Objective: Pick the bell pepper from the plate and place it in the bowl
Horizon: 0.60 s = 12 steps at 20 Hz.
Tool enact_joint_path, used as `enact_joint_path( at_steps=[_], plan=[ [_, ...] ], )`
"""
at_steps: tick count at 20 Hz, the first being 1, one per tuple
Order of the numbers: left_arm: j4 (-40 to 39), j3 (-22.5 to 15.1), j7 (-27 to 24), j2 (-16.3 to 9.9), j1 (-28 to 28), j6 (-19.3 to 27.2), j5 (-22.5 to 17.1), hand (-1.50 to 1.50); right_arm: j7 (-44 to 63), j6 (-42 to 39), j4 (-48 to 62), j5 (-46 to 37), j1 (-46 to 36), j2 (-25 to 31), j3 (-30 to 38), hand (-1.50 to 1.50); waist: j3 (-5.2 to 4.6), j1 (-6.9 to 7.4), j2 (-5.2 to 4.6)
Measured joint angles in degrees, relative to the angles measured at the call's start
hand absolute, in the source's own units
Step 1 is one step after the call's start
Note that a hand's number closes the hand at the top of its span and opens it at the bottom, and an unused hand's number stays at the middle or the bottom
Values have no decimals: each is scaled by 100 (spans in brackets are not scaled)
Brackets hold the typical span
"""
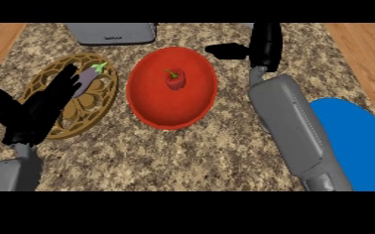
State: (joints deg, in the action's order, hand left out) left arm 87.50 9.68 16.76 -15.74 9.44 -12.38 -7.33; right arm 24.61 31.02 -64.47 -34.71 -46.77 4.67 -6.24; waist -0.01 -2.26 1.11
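The red bell pepper [175, 79] lies inside the red bowl [150, 106], a little above its middle, green stem up. My right hand [265, 44] is beyond the bowl's upper right rim, apart from the pepper, open, fingers straight and thumb pointing left; it holds nothing. The blue plate [350, 139] sits at the right edge, partly hidden by my right forearm [293, 129], with nothing showing on it. My left hand [40, 111] rests open at the lower left, fingers up.
A round wooden trivet [92, 111] with a purple eggplant [89, 77] lies left of the bowl, partly behind my left hand. A grey appliance [113, 33] stands at the counter's back edge. Wooden floor shows past both counter sides.
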Motion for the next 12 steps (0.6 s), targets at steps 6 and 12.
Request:
enact_joint_path(
  at_steps=[6, 12],
  plan=[
    [-114, 55, -87, 9, -30, 53, 52, 0, 43, -672, -2431, 430, 1315, 80, -592, -150, 3, -142, 22],
    [-19, 101, -29, -12, -73, 47, 6, 0, 158, -900, -4874, 781, 3069, 73, -1337, 150, 6, -151, 16]
  ],
)
